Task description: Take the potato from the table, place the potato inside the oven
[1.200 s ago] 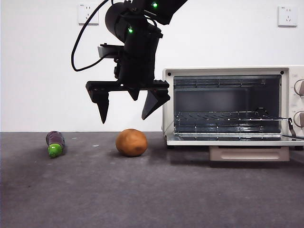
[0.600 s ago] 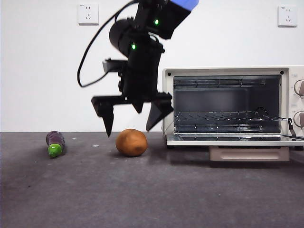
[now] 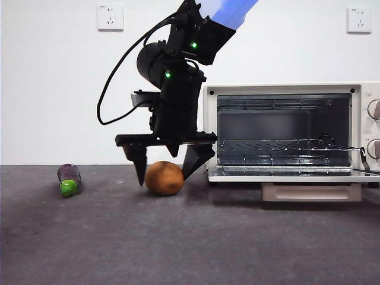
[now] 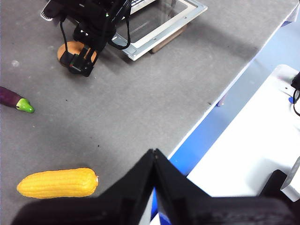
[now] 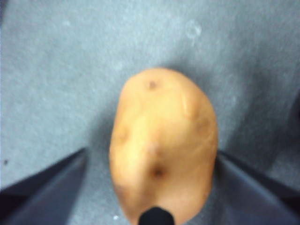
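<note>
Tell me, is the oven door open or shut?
Open. The oven shows its bare wire rack and dark inside, with the door folded down flat in front.

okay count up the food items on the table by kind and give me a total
Potato: 1, between the open right gripper's jaws
Eggplant: 1
Corn cob: 1, seen only in the left wrist view
Total: 3

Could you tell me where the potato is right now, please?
In the front view the potato lies on the table, just left of the oven and right of the eggplant, between the open jaws of the right gripper.
</note>
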Robot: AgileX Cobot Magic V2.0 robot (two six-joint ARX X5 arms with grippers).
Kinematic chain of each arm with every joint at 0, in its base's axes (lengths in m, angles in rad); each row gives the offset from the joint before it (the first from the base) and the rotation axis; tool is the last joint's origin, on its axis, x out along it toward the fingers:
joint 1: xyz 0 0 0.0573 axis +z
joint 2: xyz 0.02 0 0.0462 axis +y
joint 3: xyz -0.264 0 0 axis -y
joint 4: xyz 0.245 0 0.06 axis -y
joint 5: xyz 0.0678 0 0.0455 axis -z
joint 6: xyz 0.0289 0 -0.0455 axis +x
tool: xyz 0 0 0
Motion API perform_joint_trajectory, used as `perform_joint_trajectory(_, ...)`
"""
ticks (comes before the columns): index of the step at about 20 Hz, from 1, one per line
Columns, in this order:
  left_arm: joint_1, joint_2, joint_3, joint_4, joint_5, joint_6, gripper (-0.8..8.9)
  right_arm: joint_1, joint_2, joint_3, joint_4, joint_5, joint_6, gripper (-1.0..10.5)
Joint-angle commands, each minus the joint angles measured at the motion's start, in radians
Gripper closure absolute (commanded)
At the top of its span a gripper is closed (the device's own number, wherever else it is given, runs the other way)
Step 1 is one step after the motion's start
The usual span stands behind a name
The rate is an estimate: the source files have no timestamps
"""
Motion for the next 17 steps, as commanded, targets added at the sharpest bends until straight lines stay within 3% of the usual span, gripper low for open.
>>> perform_joint_trajectory(1, 0.002, -0.003, -0.009, 0.004, 0.000, -0.010, 8.18, 0.002, 0.025, 0.002, -0.012, 0.002, 0.020, 9.0)
perform_joint_trajectory(4, 0.002, -0.003, -0.009, 0.004, 0.000, -0.010, 8.18, 0.004, 0.022, 0.013, -0.029, 0.001, 0.033, 9.2)
perform_joint_trajectory(9, 0.002, -0.003, -0.009, 0.004, -0.013, -0.009, 8.18, 0.015, 0.022, 0.254, -0.348, -0.008, 0.068, 9.1)
perform_joint_trajectory(14, 0.002, -0.003, -0.009, 0.004, -0.014, -0.009, 8.18, 0.029, 0.022, 0.464, -0.559, 0.001, 0.025, 9.1)
perform_joint_trajectory(17, 0.002, -0.003, -0.009, 0.004, -0.015, -0.008, 8.18, 0.029, 0.022, 0.511, -0.703, 0.055, -0.012, 9.1)
